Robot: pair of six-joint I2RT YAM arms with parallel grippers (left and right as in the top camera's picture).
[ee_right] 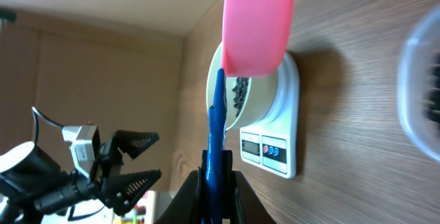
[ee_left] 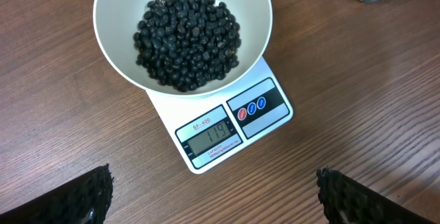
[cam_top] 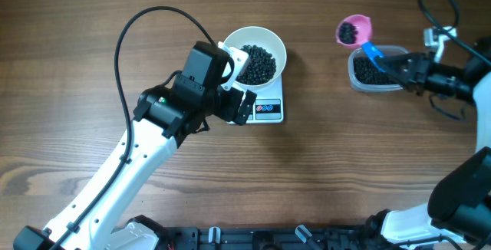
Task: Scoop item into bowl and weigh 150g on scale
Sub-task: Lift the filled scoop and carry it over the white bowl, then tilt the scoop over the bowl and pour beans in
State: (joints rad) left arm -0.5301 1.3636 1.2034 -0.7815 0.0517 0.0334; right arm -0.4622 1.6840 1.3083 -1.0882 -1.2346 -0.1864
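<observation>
A bowl (ee_left: 113, 45) of beans (ee_left: 185, 38) sits on the scale (ee_left: 206, 138) before the spread left fingers (ee_left: 82, 196); right fingers (ee_right: 242, 207) pinch a loaded scoop (cam_top: 354, 30); wooden table (cam_top: 345, 166).

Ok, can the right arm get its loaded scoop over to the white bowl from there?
Probably yes. The right pincer holds the scoop over bare wood right of the bowl, with nothing standing between them. The left arm crowds only the bowl's opposite side, so the rim facing the scoop looks free.
</observation>
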